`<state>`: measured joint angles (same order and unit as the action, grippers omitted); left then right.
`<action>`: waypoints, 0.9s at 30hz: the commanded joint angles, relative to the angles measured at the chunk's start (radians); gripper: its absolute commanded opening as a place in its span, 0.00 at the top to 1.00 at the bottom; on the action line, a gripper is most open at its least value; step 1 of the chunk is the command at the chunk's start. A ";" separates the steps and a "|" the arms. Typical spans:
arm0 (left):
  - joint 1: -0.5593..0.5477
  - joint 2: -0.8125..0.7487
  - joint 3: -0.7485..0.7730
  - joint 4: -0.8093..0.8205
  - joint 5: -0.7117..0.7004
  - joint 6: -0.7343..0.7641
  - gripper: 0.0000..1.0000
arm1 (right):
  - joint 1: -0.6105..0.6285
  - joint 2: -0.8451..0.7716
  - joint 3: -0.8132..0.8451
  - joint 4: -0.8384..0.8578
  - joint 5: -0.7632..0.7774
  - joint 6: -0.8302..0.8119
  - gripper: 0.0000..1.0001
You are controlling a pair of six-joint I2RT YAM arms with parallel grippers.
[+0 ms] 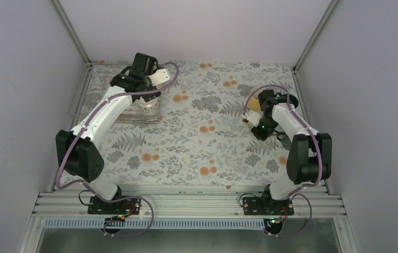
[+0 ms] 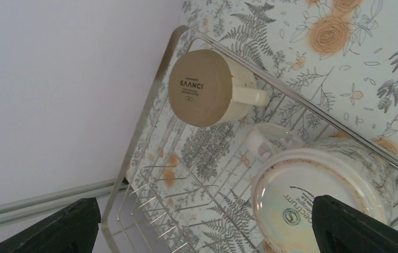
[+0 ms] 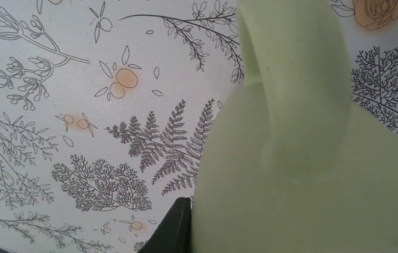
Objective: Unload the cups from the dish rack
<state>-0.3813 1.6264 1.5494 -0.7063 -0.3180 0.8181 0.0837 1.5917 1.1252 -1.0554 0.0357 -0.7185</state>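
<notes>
The left hand (image 2: 205, 221) is open wide and hangs right over the dish rack (image 2: 149, 105) at the far left of the table (image 1: 202, 137). It holds nothing. Two cups sit upside down in the rack under it. The cream mug (image 2: 202, 87) is near the rack's corner, and the patterned mug (image 2: 312, 200) is close to the hand's fingers. The right hand (image 1: 255, 113) is shut tight on the pale green mug (image 3: 302, 174), over the far right side of the table, well away from the rack. I cannot tell if that mug touches the table yet. So I think this cup is out and only needs putting down, and at least two more have to come out. The other cups do not show clearly, so I cannot say where they are
</notes>
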 commanded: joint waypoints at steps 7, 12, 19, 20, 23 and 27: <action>0.005 0.030 0.089 -0.121 0.098 -0.021 0.00 | -0.004 -0.015 0.035 0.021 0.007 -0.022 0.45; 0.005 0.087 0.185 -0.216 0.108 -0.036 0.00 | -0.004 -0.075 0.127 -0.016 -0.003 -0.018 0.33; 0.005 0.146 0.239 -0.322 0.118 -0.009 0.00 | 0.004 -0.179 0.327 -0.088 -0.145 0.006 0.26; 0.005 0.158 0.245 -0.338 0.115 -0.003 0.00 | 0.009 -0.187 0.346 -0.093 -0.165 0.011 0.25; 0.005 0.194 0.261 -0.383 0.088 0.004 0.00 | 0.024 -0.208 0.375 -0.080 -0.198 0.038 0.25; 0.007 0.250 0.285 -0.420 0.055 -0.024 0.00 | 0.040 -0.248 0.330 -0.040 -0.230 0.057 0.24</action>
<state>-0.3813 1.8317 1.7947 -1.0523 -0.2230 0.8078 0.1059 1.3640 1.4887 -1.1046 -0.1211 -0.7010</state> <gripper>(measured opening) 0.998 0.758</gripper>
